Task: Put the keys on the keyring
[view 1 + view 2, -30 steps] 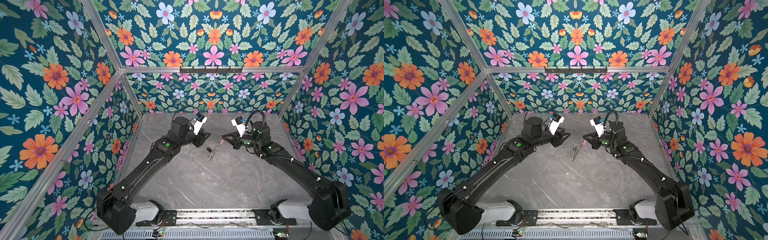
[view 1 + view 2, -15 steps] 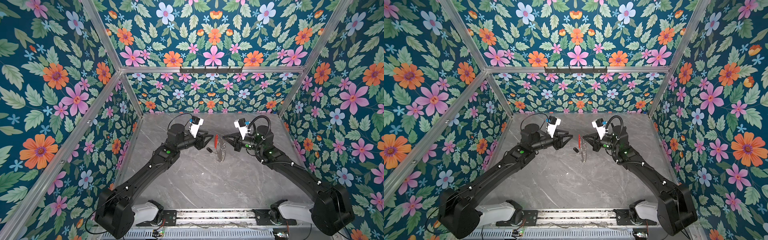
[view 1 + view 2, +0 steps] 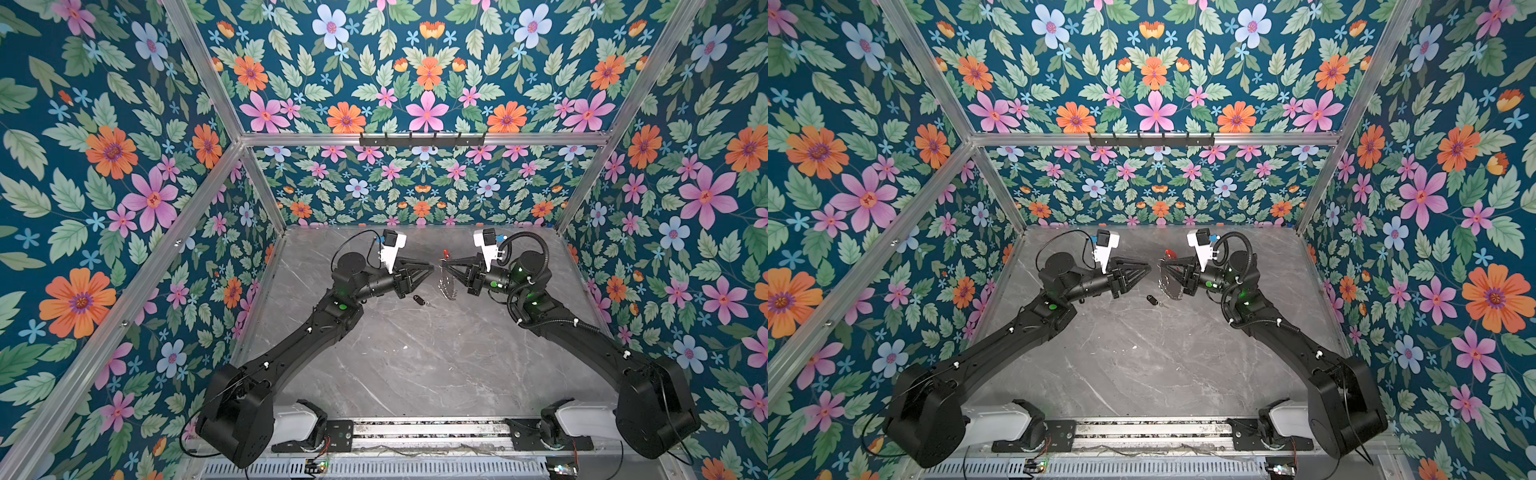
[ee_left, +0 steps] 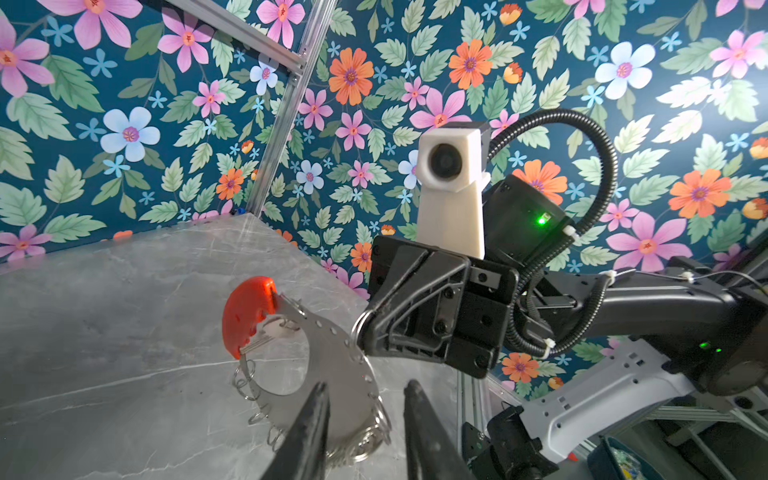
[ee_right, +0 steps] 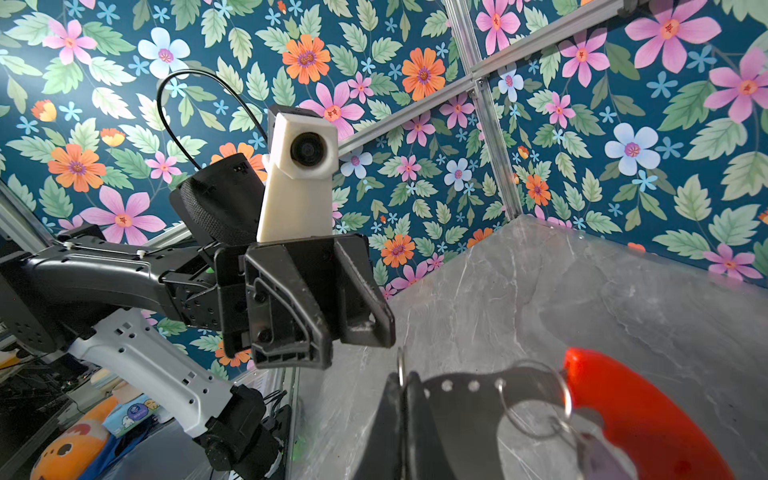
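Dangling keyring (image 3: 448, 286): clamped tight by right gripper (image 3: 446, 264); may swing.
Left gripper (image 4: 365, 390): jaws slightly apart, empty; could knock it.

Found raised off the table (image 3: 415, 365), above its far middle: the keyring (image 4: 328, 357), a flat silver crescent pierced with holes, closed by a red curved section and fringed with small silver rings. Stands on edge, pinched at the silver rim by the right gripper (image 4: 359, 343). Seems to carry the lilac key (image 5: 602, 459) beside the red part (pale and blurred, hard to read). Leaves the black key (image 3: 419, 300) lying flat and loose on the table, also at its far middle.
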`<state>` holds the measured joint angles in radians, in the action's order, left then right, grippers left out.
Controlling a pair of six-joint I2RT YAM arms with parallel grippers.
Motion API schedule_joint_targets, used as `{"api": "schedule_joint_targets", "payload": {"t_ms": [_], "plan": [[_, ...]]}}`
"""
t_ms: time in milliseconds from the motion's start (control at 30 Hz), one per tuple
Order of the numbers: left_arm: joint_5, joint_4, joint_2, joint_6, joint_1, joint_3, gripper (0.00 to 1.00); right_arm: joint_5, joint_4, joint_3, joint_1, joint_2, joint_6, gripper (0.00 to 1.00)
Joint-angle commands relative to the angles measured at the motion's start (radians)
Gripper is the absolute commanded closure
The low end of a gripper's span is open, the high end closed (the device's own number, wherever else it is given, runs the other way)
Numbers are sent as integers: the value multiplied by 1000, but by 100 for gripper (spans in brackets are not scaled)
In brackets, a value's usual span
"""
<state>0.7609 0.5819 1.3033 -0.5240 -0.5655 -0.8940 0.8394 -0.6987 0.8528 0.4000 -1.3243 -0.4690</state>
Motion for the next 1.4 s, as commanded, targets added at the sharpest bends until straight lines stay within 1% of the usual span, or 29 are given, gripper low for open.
{"api": "schedule_joint_targets", "payload": {"t_ms": [0,133,333,700,800,867,933,1000,1133,1233,1267,1300,1333,1367], "plan": [[37,84,12,-42,-3,-8,71,39,-121,6,2,-6,-59,100],[55,115,34,-66,-5,-23,77,52,-134,12,2,-9,-74,100],[65,134,58,-80,-8,-37,83,62,-137,11,2,-9,-84,100],[86,154,88,-96,-27,-49,83,70,-153,12,2,-22,-95,100],[97,156,101,-100,-30,-58,87,71,-153,13,2,-26,-97,100],[102,157,108,-102,-33,-60,93,72,-147,12,3,-27,-97,100],[99,152,108,-97,-32,-59,97,72,-130,13,3,-24,-88,100],[89,117,100,-71,-33,-61,100,62,-89,12,3,-18,-64,100],[53,2,73,25,-32,-78,100,33,4,15,3,2,-13,100],[4,-110,51,118,-33,-90,100,-2,76,15,3,19,21,100],[-13,-162,43,157,-33,-99,100,-13,105,16,3,26,37,93],[-27,-220,37,205,-33,-111,100,-27,140,19,3,32,52,80],[-36,-264,30,246,-33,-120,100,-50,178,23,2,42,65,70],[-44,-319,24,296,-33,-134,100,-85,236,28,2,55,91,62]]}}
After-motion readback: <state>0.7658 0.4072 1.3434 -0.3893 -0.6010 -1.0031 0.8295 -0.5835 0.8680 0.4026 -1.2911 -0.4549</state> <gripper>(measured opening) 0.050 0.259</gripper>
